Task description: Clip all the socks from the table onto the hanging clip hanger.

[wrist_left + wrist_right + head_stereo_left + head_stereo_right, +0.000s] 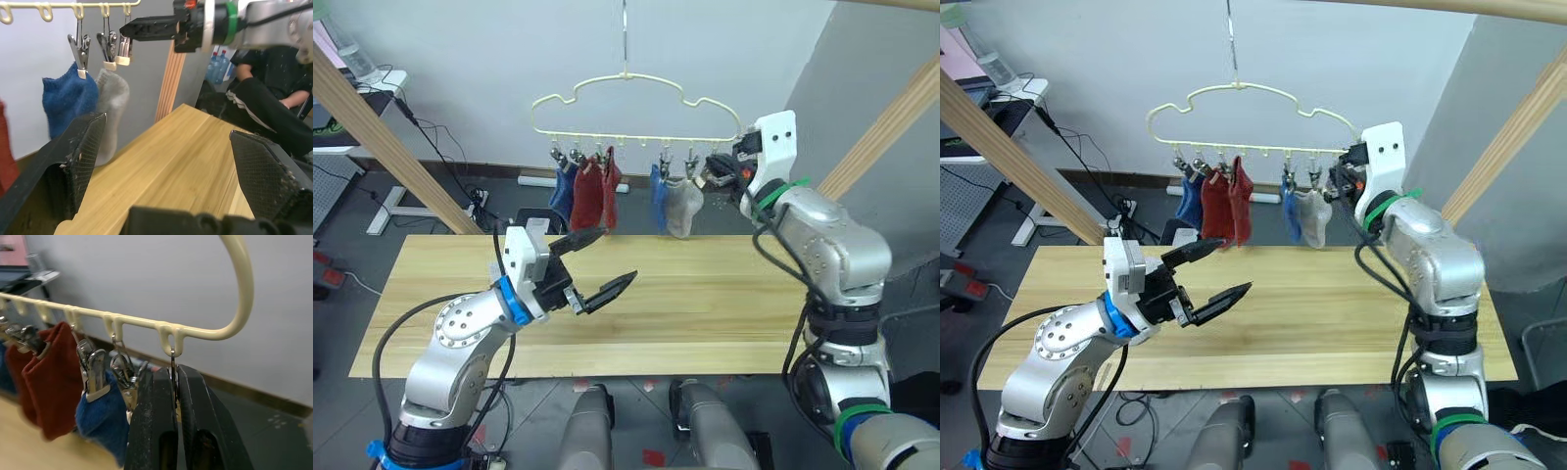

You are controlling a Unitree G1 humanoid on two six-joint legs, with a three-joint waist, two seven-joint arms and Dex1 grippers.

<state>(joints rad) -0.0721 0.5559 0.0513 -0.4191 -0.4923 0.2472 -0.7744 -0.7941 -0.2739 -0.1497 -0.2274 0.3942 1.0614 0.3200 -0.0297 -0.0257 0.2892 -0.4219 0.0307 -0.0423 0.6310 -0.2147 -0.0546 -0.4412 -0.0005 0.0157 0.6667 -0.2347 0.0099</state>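
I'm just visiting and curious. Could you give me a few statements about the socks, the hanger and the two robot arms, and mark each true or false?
1. Socks still lie on the table. False: its wood shows bare.
2. The left gripper has its fingers spread apart, holding nothing. True.
3. The right gripper is at the end clip of the clip hanger. True.
4. Only blue socks hang. False: rust red socks and a light grey sock hang too.

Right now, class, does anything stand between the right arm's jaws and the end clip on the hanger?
Nothing visible does. The right jaws are closed around the end clip at its wire, under the clip hanger at its rightmost loop, with the grey sock hanging beside it.
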